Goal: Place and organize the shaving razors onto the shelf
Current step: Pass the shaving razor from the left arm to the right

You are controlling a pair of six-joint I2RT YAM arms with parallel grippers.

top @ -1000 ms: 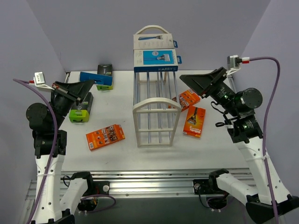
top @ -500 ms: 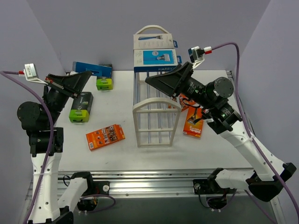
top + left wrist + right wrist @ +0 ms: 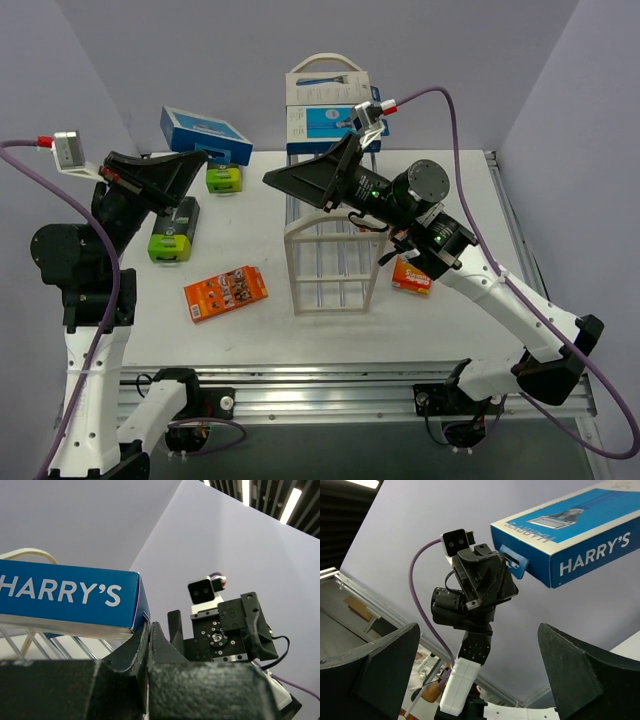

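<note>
My left gripper [image 3: 198, 162] is shut on the hang tab of a blue-and-white HARRY'S razor box [image 3: 205, 133], held in the air left of the shelf [image 3: 325, 262]. In the left wrist view the box [image 3: 65, 594] sticks out to the left of the shut gripper [image 3: 148, 628]. My right gripper [image 3: 283, 185] reaches left across the shelf top, open and holding nothing. From the right wrist, the box [image 3: 570, 530] hangs above and beyond the open gripper [image 3: 480, 672]. Two HARRY'S boxes [image 3: 330, 122] lie on the shelf's far end.
On the table lie an orange box [image 3: 225, 292] front left, two black-and-lime boxes [image 3: 172, 232] [image 3: 224, 178] on the left, and an orange box [image 3: 410, 276] right of the shelf, partly under my right arm. Purple walls close in on both sides and the back.
My right arm has swung left over the shelf toward the held box, its jaws opening wider. My left gripper has lifted the blue box higher and a little rightward.
</note>
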